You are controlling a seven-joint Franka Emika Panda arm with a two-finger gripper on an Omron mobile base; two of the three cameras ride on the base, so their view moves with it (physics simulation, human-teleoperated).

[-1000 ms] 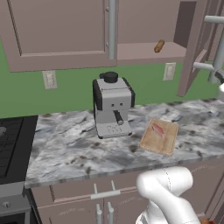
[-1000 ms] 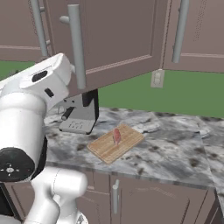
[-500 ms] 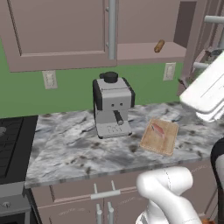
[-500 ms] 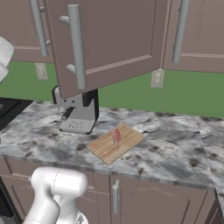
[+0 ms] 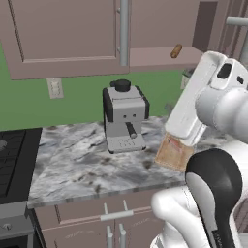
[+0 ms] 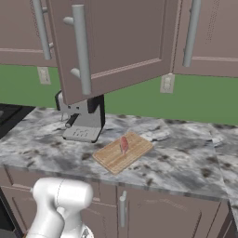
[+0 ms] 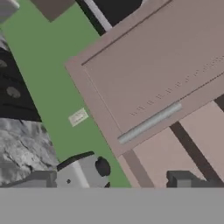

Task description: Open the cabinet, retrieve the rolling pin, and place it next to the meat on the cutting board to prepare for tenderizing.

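Collision with the swung-out cabinet [image 6: 116, 42] door threatens as the spread, empty claw [image 7: 144, 186] reaches past toward the rolling pin [image 5: 176, 50].

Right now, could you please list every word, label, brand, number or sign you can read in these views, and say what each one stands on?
None: no readable text in any view.
The coffee machine shows knobs but no lettering.
The cabinet doors, wall outlets and cutting board are plain.

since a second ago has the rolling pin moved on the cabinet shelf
No. The rolling pin lies on the same shelf spot, up and right of the coffee machine.
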